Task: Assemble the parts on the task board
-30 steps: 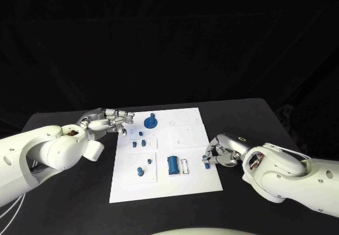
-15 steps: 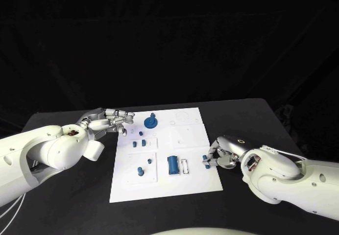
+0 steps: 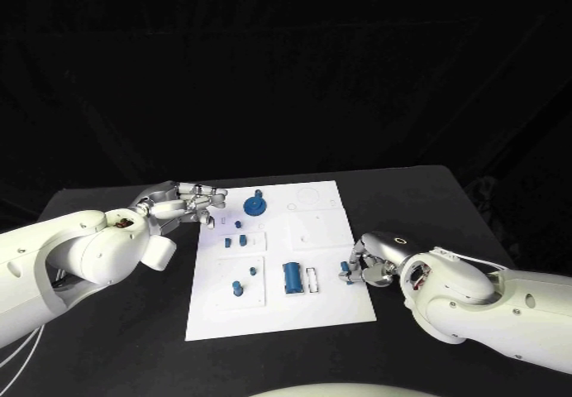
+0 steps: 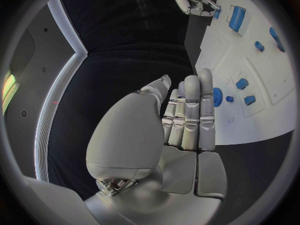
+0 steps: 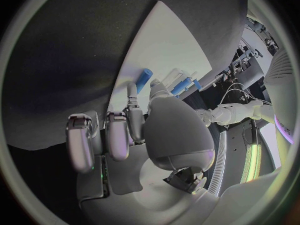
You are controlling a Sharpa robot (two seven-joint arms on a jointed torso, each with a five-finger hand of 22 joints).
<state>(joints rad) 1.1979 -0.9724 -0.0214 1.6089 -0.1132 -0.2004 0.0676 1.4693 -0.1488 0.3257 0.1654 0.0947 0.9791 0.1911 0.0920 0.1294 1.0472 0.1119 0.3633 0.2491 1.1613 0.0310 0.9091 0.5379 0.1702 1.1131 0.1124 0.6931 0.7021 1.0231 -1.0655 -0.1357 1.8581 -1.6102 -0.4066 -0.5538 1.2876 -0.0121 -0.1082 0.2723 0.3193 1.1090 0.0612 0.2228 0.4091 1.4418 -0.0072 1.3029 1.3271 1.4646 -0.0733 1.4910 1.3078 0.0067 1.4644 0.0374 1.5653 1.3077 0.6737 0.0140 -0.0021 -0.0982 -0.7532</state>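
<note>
Head view: right hand (image 3: pixel 372 268) at the task board's (image 3: pixel 312 318) right edge, fingers closing around a small blue part (image 3: pixel 345 268); left hand (image 3: pixel 185 205) empty, fingers together, beside the board's far-left corner.

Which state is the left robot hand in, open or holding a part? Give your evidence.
Open. The left robot hand holds nothing: its fingers lie straight, over the table beside the task board.

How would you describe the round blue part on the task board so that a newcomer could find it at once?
Start at the white task board and go to its far edge. Near the left hand sits the round blue part, disc-shaped and the widest piece there; the neighbouring blue pieces are small pegs.
</note>
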